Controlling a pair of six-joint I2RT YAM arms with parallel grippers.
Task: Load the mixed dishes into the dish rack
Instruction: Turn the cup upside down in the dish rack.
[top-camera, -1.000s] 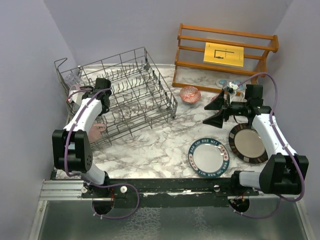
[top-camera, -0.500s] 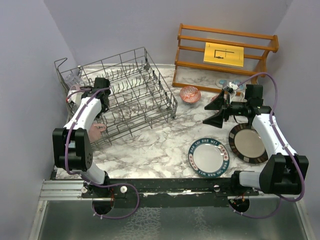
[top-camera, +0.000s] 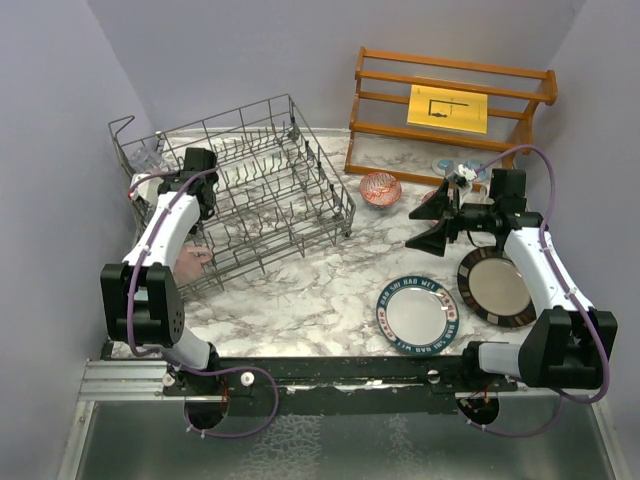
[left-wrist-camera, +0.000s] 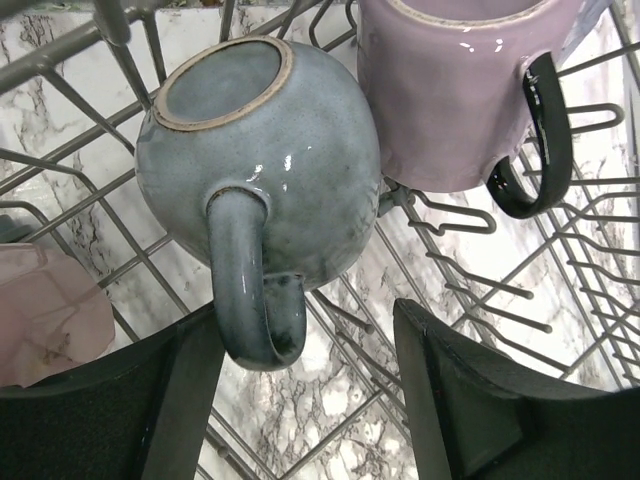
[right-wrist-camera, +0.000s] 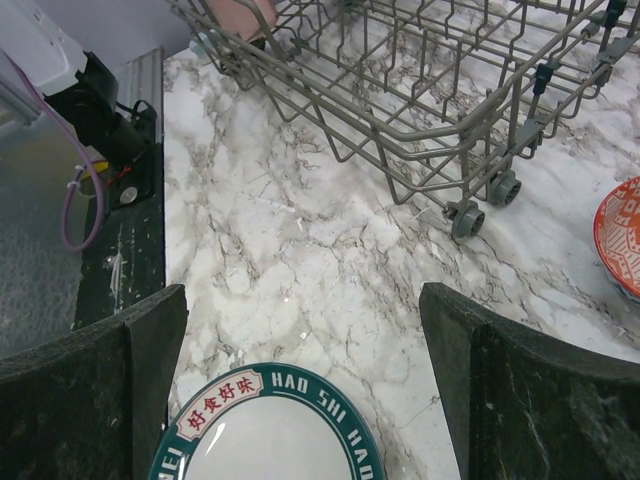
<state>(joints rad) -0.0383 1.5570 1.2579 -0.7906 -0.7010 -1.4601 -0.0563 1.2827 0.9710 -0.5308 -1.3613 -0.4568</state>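
The round blue-rimmed lettered plate (top-camera: 416, 313) and the dark-rimmed beige plate (top-camera: 496, 287) are lying flat on the marble table (top-camera: 320, 290), nearest the arms. Just beyond them the right gripper (top-camera: 432, 240) is hovering, jaws wide apart and empty. Further back, inside the large grey wire dish rack (top-camera: 290, 190), the left gripper (left-wrist-camera: 305, 340) is standing open, with the round grey mug (left-wrist-camera: 260, 170) putting its handle between the fingers and a mauve mug (left-wrist-camera: 450, 90) just beside it.

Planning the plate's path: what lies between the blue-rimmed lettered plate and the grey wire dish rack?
Bare marble tabletop separates plate and rack, per the right wrist view.
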